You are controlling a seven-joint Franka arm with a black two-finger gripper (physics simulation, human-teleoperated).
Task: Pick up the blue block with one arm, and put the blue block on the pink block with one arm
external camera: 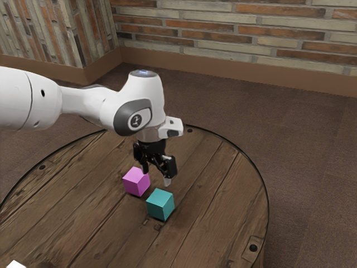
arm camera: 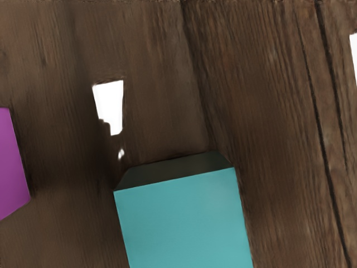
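A teal-blue block point(external camera: 160, 204) rests on the round wooden table point(external camera: 223, 223), just to the exterior view's right and nearer than a pink block point(external camera: 136, 181). My black gripper point(external camera: 159, 174) hangs open a little above the table, behind the blue block and beside the pink one, with nothing between its fingers. In the wrist view the blue block point(arm camera: 187, 220) lies just under the hand, and the pink block point(arm camera: 11, 164) shows at the edge beside it.
The table's dark rim point(external camera: 262, 190) curves round at the exterior view's right, with brown carpet and a brick wall beyond. A small cut-out hole point(arm camera: 110, 105) in the planks shows near the blue block. A white object point(external camera: 14, 263) sits at the table's near left edge.
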